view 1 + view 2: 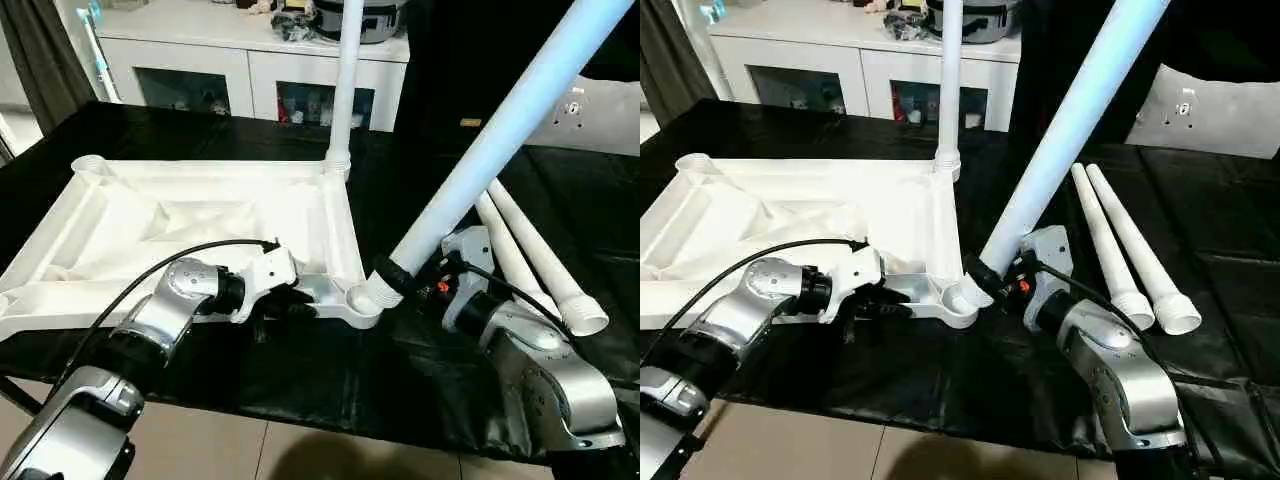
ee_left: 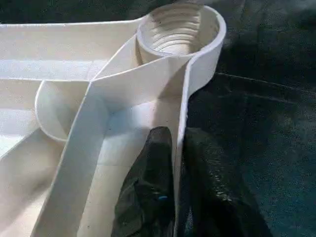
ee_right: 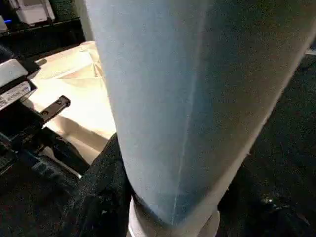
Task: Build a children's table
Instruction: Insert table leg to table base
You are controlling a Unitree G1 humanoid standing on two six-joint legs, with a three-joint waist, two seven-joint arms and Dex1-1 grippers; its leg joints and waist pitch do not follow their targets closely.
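The white table top lies upside down on the black-covered bench. One leg stands upright in its far right corner socket. My left gripper is shut on the top's near rim, one finger on each side of the thin wall, just short of the near right socket. My right gripper is shut on a second leg near its lower end. That leg leans up and to the right, with its flared foot at the near right socket. I cannot tell whether it sits inside.
Two loose legs lie side by side on the black cloth to the right. Moulded white ribs run inside the table top. A white cabinet with glass doors stands behind, and a white panel at the back right.
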